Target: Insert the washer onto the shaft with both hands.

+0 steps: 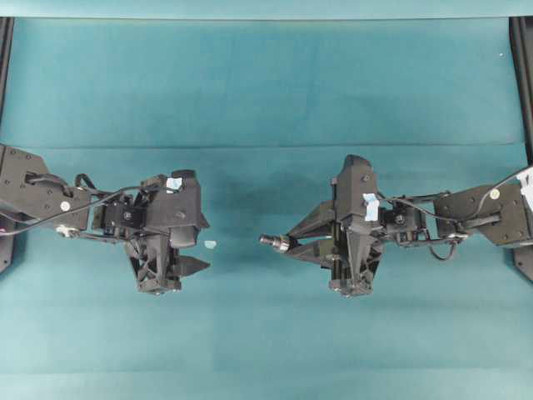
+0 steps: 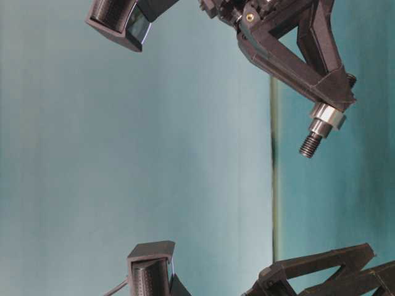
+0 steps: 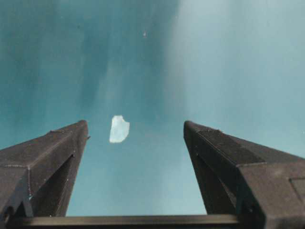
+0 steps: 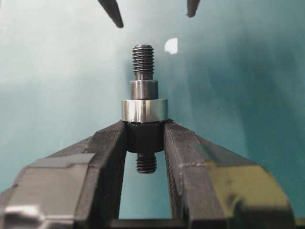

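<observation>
The right gripper (image 4: 145, 136) is clamped tight on the dark body of the shaft (image 4: 143, 86), and the right wrist view shows it best: the threaded end points away from the camera, a plain grey step sits below the thread, and the washer (image 4: 144, 110), a bright silvery ring, sits around the shaft just above the fingertips. A short threaded stub pokes out behind the shaft, between the fingers.

From overhead, the shaft (image 1: 275, 242) is only a small grey-silver stub pointing toward the left gripper (image 1: 200, 243), and the ring shows as a wider, brighter band on it there. The table-level view turns everything sideways, yet it shows the washer (image 2: 328, 115) clearly as a shiny collar on the shaft (image 2: 312, 143), hard against the right gripper's (image 2: 336, 98) fingertips, with the dark threaded tip jutting free past it.

The left gripper (image 3: 136, 131) stands wide apart and holds nothing; its own wrist view shows only teal table (image 3: 228, 57) between the fingers. That view also shows a pale white-blue chip (image 3: 118, 129) lying on the cloth, closer to the left-hand finger. Overhead, the chip (image 1: 210, 244) lies between the shaft and the left gripper, just beside the latter's fingertips.
</observation>
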`<action>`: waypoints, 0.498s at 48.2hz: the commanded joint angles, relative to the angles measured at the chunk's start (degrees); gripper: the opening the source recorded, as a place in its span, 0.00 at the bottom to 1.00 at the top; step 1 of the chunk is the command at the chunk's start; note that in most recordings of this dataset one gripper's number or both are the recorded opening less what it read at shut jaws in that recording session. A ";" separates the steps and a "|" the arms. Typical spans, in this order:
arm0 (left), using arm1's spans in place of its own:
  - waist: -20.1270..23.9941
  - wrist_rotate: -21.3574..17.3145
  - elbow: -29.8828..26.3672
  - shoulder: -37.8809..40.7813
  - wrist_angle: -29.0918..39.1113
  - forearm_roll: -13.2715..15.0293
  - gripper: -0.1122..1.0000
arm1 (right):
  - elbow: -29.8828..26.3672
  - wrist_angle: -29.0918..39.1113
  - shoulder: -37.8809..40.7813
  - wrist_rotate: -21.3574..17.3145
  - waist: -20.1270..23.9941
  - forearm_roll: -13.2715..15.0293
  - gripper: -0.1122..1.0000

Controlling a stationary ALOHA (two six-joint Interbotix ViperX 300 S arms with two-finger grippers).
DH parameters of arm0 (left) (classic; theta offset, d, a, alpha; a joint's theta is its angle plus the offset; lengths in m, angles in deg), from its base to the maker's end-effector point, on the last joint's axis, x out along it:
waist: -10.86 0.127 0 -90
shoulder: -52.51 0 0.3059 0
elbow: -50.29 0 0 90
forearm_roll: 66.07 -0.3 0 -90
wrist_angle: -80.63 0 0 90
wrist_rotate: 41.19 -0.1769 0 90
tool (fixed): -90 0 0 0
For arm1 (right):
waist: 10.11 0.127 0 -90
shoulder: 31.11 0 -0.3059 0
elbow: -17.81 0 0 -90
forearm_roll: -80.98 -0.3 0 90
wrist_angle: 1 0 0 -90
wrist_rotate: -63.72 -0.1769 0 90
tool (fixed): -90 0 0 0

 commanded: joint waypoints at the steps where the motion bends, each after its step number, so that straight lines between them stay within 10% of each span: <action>1: -0.09 0.00 -0.79 -0.79 -0.26 0.00 0.89 | -0.79 -0.35 -0.44 0.26 0.09 0.00 0.10; 24: -0.44 -1.49 -0.18 -1.05 -0.53 0.00 0.86 | -0.88 -0.35 -0.44 0.18 0.09 0.09 0.10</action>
